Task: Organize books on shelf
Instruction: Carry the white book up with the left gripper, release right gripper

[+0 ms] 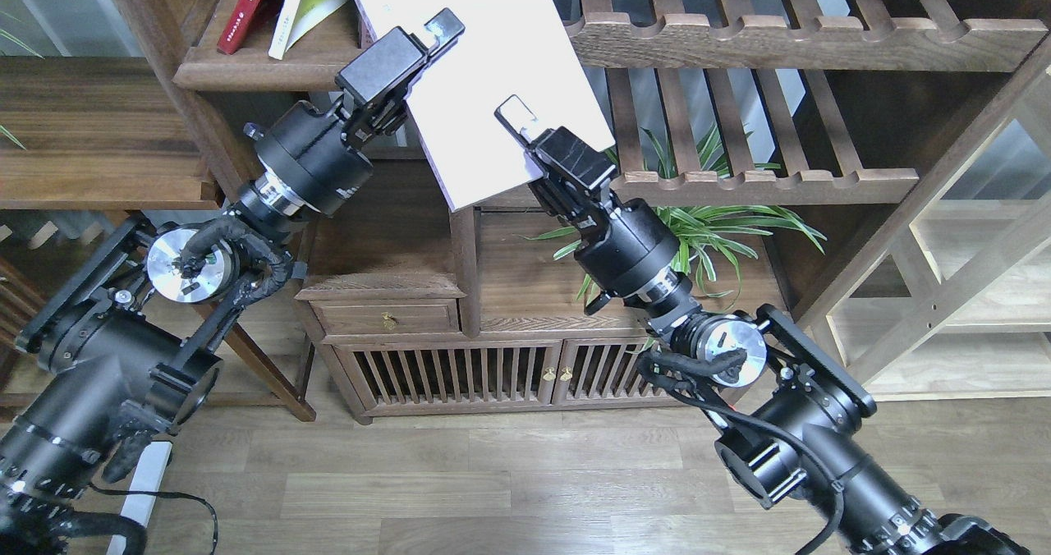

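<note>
A large white book (484, 71) hangs tilted in front of the dark bookcase, held by both arms. My left gripper (431, 34) is shut on its left edge, and my right gripper (519, 124) is shut on its lower edge. On the shelf (271, 71) at the top left lean a red book (249, 1) and a yellow-green and white book (308, 1). The white book's upper part reaches past the frame's top and covers the shelf's right end.
Slatted racks (805, 42) with scalloped rails fill the right of the bookcase, with a green plant (722, 218) behind them. Below sit a drawer (386, 318) and slatted cabinet doors (525, 370). A pale wood frame (952, 276) stands right.
</note>
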Robot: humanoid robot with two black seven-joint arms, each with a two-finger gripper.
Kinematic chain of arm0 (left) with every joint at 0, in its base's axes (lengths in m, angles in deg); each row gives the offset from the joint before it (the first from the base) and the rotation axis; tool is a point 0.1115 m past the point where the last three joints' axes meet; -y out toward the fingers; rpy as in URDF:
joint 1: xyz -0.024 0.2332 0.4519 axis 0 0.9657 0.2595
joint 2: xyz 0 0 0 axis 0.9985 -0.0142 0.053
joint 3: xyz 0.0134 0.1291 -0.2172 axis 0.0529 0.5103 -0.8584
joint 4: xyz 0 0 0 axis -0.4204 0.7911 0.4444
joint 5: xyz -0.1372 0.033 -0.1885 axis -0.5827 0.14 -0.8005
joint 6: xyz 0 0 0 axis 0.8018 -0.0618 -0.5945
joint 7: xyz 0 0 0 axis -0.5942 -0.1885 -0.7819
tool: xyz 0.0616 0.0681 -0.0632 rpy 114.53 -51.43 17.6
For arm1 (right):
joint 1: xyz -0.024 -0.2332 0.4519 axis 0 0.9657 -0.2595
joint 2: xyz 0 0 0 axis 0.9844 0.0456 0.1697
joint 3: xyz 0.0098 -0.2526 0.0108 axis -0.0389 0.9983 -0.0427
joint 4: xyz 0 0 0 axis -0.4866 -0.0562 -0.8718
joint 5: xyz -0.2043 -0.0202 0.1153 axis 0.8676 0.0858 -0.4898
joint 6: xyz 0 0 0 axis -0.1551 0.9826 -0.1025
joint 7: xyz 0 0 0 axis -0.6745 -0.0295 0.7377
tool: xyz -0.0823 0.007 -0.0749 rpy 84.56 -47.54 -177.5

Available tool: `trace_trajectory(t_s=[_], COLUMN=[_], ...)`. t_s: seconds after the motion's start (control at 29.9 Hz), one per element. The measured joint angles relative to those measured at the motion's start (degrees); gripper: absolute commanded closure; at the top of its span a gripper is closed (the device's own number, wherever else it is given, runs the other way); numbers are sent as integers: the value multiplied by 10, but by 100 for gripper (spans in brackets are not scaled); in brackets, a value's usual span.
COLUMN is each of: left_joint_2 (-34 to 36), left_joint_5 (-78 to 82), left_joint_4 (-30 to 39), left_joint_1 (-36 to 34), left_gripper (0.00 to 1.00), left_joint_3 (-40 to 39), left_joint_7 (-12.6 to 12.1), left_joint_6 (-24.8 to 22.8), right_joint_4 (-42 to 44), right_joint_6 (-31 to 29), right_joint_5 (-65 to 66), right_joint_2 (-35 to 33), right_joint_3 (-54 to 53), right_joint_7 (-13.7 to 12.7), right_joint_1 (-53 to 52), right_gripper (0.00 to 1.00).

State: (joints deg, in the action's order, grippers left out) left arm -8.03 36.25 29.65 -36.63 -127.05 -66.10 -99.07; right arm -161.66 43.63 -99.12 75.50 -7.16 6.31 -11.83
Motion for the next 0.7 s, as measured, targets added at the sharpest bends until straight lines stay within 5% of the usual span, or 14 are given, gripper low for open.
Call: trace_trajectory(t_s=[0.13, 0.33, 0.7], left_joint_2=[1, 4, 17], left_joint_5=[-3, -30, -35], left_joint_4=[3, 10, 13], left_joint_1=[2, 9, 11], left_gripper=[94, 97, 97], left_joint_3=[0, 1, 3], left_joint_7=[0, -3, -11], left_joint_6=[0, 0, 0], right_joint_4=[0, 0, 1], right_joint_6=[0, 0, 0], right_joint_5=[2, 5, 35], right_joint_2=[1, 0, -2], right_joint_3=[0, 1, -8], right_joint_7=[0, 0, 0], right_joint_1=[-1, -2, -2], right_gripper=[93, 87, 47])
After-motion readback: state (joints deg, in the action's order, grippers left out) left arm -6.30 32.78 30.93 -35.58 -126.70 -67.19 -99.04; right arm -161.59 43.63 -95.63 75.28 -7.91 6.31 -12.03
